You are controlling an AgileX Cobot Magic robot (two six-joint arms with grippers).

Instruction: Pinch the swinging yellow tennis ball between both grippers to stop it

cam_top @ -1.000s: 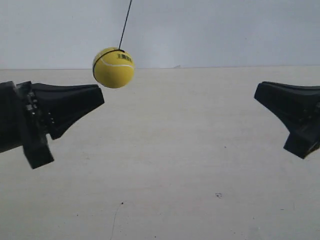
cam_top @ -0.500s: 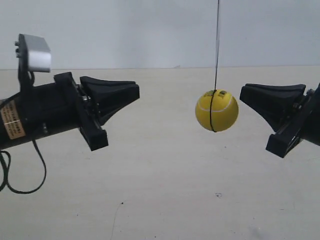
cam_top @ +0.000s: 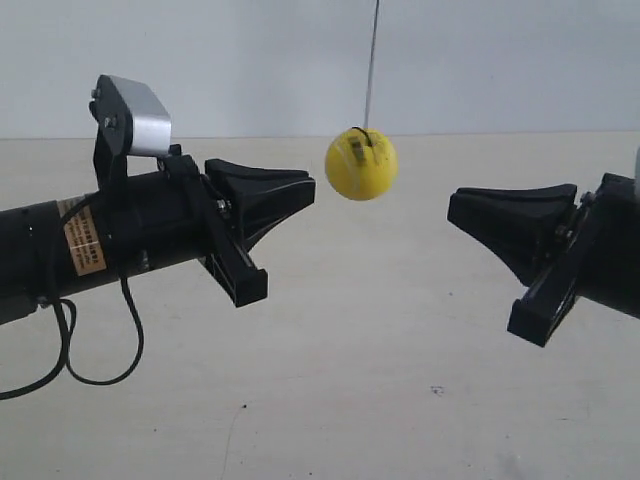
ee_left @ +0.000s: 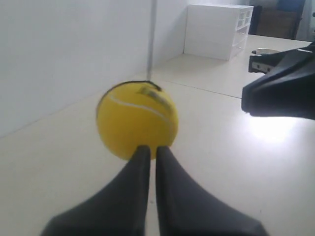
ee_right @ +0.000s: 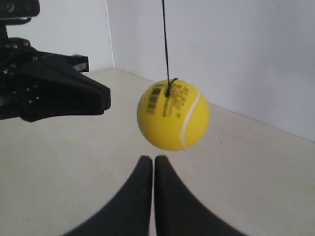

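Hanging on a thin string, the yellow tennis ball is in mid-air btwn left gripper and right gripper. It's nearer the left one, touching neither, slightly above tip lvl. Both grippers' jaws are pressed together w/ nothing held. Pale table below.

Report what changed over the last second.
The yellow tennis ball swung across toward the right end effector, then back to roughly midway. Both arms pushed inward, and the left end effector advanced further. Nothing was gripped. Unchanged: both stay shut, and the ball hangs free on its string.
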